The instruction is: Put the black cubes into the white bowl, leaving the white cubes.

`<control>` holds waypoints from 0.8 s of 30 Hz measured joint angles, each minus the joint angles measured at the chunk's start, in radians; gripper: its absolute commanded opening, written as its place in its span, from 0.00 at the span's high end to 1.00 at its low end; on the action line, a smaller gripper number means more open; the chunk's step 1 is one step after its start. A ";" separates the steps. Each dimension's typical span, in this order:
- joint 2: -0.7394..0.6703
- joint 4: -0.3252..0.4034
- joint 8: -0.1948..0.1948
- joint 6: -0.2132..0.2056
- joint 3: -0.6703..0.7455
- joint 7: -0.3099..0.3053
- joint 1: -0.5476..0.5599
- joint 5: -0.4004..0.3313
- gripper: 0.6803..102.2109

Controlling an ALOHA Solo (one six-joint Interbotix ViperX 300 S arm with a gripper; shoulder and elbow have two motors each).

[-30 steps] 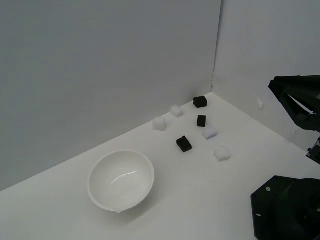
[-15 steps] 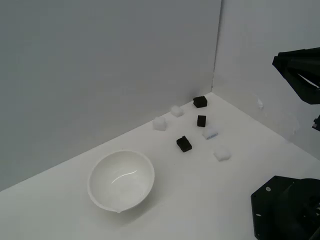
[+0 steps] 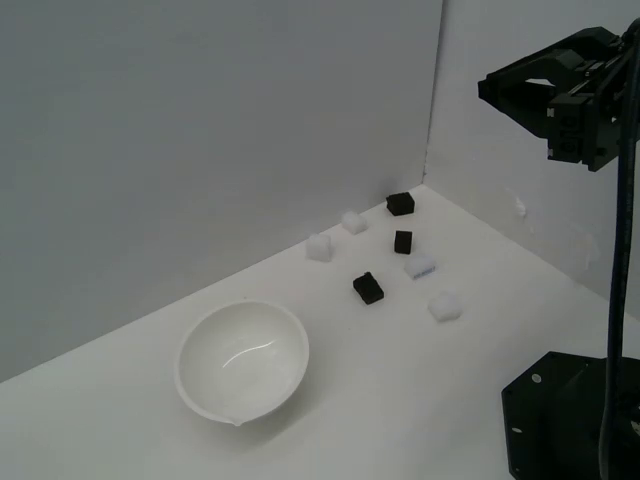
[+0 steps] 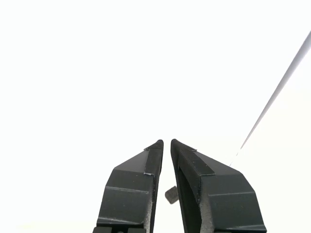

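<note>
Rising from the exterior view's right edge, the arm now holds the claw (image 3: 500, 88) high near the corner wall, well above the table (image 3: 420, 400); nothing else has shifted. In the wrist view the claw (image 4: 166, 143) is nearly closed, only a thin gap between its tips, and it carries nothing. All three black cubes (image 3: 368, 288) (image 3: 402, 241) (image 3: 400, 203) sit on the table among the white cubes (image 3: 443, 306), well apart from the white bowl (image 3: 243, 362), which is empty. No pickup has begun; the first reach probably comes next.
</note>
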State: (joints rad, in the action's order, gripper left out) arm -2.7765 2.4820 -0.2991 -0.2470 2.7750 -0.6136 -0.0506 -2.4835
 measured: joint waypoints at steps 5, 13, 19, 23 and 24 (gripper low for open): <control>0.091 -0.006 0.000 0.000 -0.089 0.008 -0.012 0.005 0.88; 0.212 -0.006 0.000 0.005 -0.213 0.009 -0.087 0.006 0.88; 0.304 -0.006 0.000 0.005 -0.304 0.009 -0.087 0.006 0.84; 0.347 -0.014 -0.009 0.005 -0.347 0.009 -0.086 0.014 0.74; 0.356 -0.014 -0.012 0.005 -0.359 0.011 -0.089 0.014 0.74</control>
State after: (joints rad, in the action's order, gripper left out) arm -2.4206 2.4682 -0.3114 -0.2424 2.4160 -0.6029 -0.1396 -2.4697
